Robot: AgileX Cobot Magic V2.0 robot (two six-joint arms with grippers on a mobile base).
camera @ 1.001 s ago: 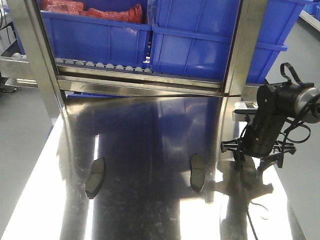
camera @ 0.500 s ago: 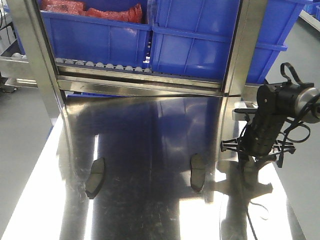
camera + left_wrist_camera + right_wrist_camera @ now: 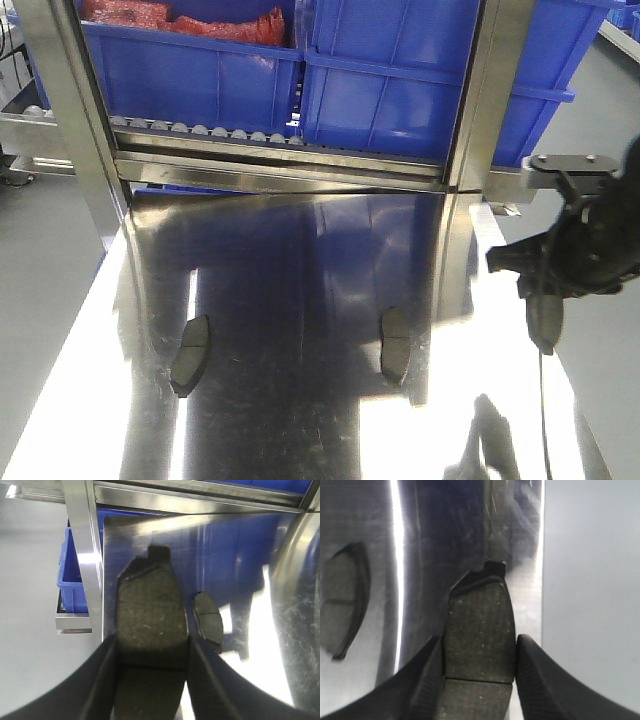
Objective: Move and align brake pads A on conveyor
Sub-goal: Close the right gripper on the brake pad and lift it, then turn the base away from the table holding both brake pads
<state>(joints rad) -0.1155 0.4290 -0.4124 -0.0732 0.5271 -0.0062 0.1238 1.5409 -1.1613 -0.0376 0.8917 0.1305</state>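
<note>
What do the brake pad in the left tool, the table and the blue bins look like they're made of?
Brake pad in the left tool: matte dark grey, speckled and grainy, likely pressed friction compound. Table: mirror-bright, finely scratched, probably stainless steel. Blue bins: smooth, evenly coloured, probably moulded plastic.

The brake pad (image 3: pixel 150 605) in the left hand (image 3: pixel 152 640) runs off the bottom edge — so does the second pad (image 3: pixel 480 620) in the right hand (image 3: pixel 479 639). In the right wrist view a third pad (image 3: pixel 342 600) is blurred — cut by the left edge.
</note>
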